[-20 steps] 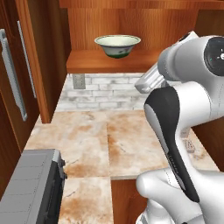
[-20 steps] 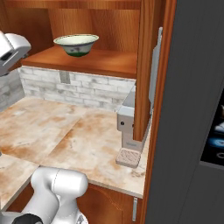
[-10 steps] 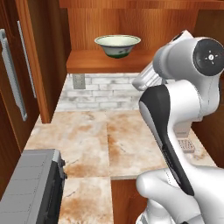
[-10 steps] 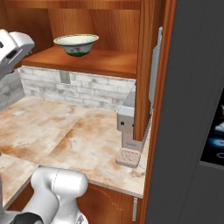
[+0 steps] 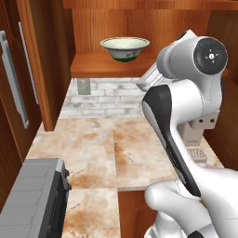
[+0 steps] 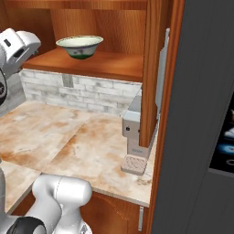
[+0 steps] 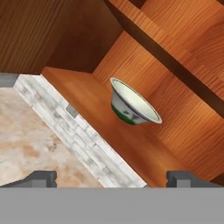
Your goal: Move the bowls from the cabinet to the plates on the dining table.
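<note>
the gripper (image 7: 111, 178) has its jaws wide apart and empty, facing the cream green-banded bowl (image 7: 132, 106) upright on the cabinet shelf (image 7: 113, 127).

1. The light is even and soft, and nothing looks too bright or too dark.
2. The bowl (image 5: 125, 48) casts no visible shadow on its shelf (image 5: 93, 66).
3. All pictures are sharp, with no glare.
</note>
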Robot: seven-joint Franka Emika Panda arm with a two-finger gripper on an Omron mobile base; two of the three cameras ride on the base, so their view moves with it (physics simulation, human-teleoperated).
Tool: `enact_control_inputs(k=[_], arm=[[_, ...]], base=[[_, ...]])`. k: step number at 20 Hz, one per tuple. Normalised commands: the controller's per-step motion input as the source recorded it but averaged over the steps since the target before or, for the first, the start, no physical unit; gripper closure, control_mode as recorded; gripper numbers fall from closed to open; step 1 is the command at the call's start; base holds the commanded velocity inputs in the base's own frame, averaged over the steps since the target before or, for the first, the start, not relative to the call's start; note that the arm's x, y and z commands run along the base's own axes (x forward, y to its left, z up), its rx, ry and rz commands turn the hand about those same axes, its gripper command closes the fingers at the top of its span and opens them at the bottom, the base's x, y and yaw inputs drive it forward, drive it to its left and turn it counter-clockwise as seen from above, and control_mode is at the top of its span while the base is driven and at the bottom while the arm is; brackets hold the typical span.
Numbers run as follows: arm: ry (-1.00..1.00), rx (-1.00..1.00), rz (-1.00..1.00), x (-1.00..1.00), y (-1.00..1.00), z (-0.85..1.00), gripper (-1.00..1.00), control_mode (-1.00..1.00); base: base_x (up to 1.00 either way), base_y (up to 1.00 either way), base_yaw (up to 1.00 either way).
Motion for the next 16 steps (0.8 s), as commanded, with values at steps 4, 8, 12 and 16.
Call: enact_control_inputs(k=[4, 8, 12, 16], arm=[[0.0, -0.02, 0.0, 0.26, 0.0, 0.0, -1.0, -1.0], [0.0, -0.01, 0.0, 0.25, 0.0, 0.0, -1.0, -1.0], [0.0, 0.0, 0.0, 0.29, 0.0, -0.02, -1.0, -1.0], [0.01, 0.0, 0.0, 0.29, 0.0, -0.03, -1.0, -1.0]], base=[[0.0, 0.0, 0.0], [0.0, 0.0, 0.0], [0.0, 0.0, 0.0], [0.0, 0.0, 0.0]])
